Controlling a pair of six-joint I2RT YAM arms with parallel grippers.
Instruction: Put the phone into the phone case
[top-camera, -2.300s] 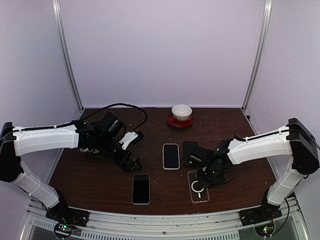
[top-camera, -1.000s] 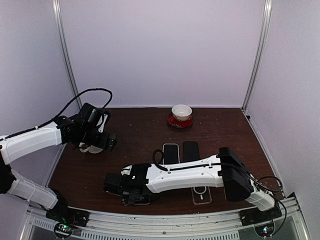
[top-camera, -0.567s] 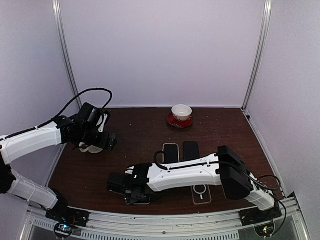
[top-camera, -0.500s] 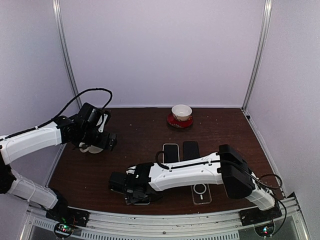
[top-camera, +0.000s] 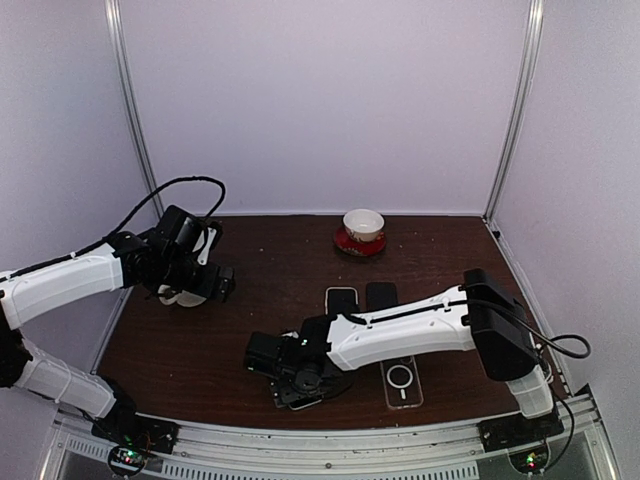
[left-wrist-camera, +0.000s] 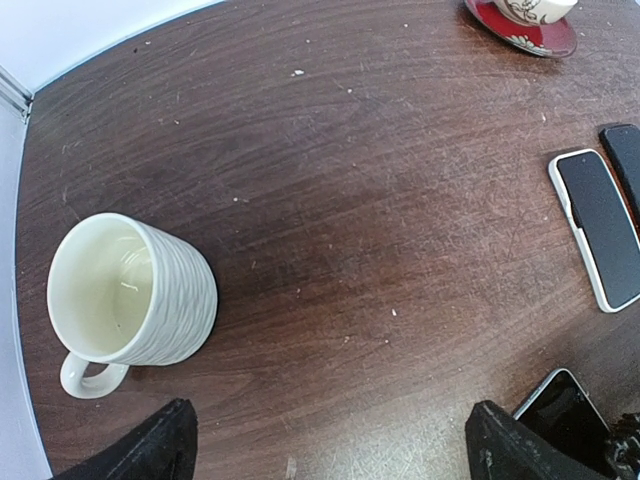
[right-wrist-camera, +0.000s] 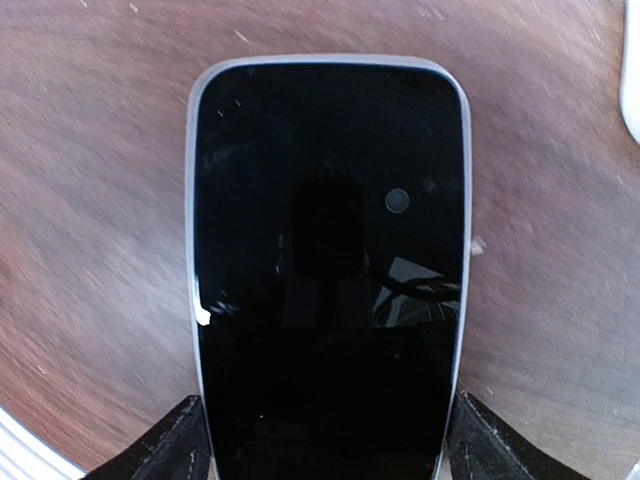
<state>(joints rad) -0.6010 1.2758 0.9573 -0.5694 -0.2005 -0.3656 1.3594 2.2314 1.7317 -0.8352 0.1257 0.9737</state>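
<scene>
In the top view the right tool (top-camera: 300, 378) covers most of the black, silver-edged phone (right-wrist-camera: 330, 260), which it holds at about 6 o'clock just above the dark wooden table (left-wrist-camera: 330, 150). The right wrist view cuts off the phone's near end. There the two fingers (right-wrist-camera: 185, 445) stand wide, hard against either long edge, and grip it. The clear phone case with a white ring (top-camera: 402, 380) lies empty at 5 o'clock, near the phone but apart from it. The left tool (left-wrist-camera: 330, 455) hangs fully spread and holds nothing, beside one white ribbed mug (left-wrist-camera: 130, 295) at 9 o'clock. Two more slabs lie side by side near the centre: a white-cased phone (left-wrist-camera: 598, 228) and a black one (left-wrist-camera: 627, 160), clipped by the frame, phone or case unclear. One white cup (top-camera: 363, 222) sits on one red saucer (top-camera: 358, 243) at 12 o'clock.
</scene>
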